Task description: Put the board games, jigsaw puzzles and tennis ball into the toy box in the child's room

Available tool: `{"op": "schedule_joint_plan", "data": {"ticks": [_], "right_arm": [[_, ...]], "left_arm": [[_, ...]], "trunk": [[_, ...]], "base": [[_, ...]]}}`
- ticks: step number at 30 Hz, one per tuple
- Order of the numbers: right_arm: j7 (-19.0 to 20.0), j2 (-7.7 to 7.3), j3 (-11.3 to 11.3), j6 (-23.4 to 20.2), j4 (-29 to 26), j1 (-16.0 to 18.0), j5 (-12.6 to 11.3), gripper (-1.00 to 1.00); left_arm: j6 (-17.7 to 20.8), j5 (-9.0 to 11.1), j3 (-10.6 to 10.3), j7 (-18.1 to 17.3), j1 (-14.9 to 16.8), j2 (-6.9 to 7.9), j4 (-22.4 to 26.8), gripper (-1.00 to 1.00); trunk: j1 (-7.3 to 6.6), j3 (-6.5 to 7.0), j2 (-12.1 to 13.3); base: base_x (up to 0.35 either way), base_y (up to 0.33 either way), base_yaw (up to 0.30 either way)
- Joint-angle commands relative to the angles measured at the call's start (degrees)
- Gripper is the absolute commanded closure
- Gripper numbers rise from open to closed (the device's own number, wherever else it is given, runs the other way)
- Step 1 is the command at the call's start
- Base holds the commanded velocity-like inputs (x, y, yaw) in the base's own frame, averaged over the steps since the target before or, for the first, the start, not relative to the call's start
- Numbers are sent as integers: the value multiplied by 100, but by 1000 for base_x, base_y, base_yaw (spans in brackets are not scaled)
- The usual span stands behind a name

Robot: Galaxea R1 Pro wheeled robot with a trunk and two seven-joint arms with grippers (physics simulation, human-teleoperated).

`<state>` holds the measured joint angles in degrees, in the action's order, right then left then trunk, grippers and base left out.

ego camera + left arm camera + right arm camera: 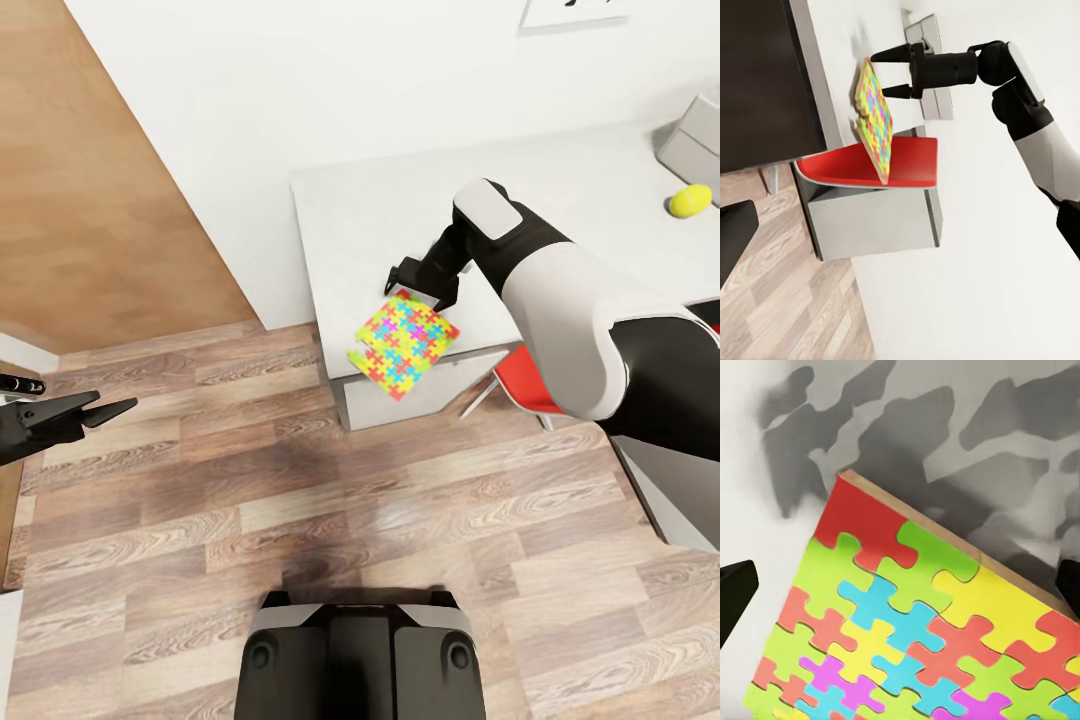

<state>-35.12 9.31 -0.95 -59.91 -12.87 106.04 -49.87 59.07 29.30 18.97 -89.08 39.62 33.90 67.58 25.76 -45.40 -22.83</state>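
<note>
Risk lies with the thin multicolour mosaic jigsaw puzzle (pixel 404 343), which overhangs the front edge of the long pale grey-white table (pixel 560 190) to the left of a red chair. The right gripper (pixel 418 284) hovers at the puzzle's 12 o'clock corner, jaws spread wide and holding nothing; a clumsy nudge could tip it off. The small yellow-green tennis ball (pixel 690 200) sits at 2 o'clock. The left gripper (pixel 105 408) hangs open, empty.

The toy box (pixel 693 140) is cut off by the head view's right edge. The jigsaw puzzle (pixel 930 622) runs past the right wrist view's lower edge. A second puzzle beneath it cannot be confirmed.
</note>
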Motion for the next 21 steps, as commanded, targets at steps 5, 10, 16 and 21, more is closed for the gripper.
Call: {"op": "schedule_joint_plan", "data": {"ticks": [5, 10, 16, 21], "right_arm": [[-56, 0, -10, -9, -7, -3, -58, -100], [-56, 0, -10, -9, -18, -5, -52, -100], [-61, 8, -26, -9, -84, 35, -36, -100], [-64, 2, -34, -9, -158, 78, -23, -100]], "left_arm": [[61, -3, -2, -21, 2, 2, 1, -100], [61, -3, -3, -21, 2, 2, 1, -100], [61, -6, -7, -19, 2, 2, 1, -100], [61, -10, -7, -14, 2, 2, 1, -100]], "trunk": [[3, -7, -9], [3, -7, -9], [3, -7, -9], [3, -7, -9]], "base": [[-65, 0, 0], [-13, 0, 0], [-2, 0, 0], [0, 0, 0]]}}
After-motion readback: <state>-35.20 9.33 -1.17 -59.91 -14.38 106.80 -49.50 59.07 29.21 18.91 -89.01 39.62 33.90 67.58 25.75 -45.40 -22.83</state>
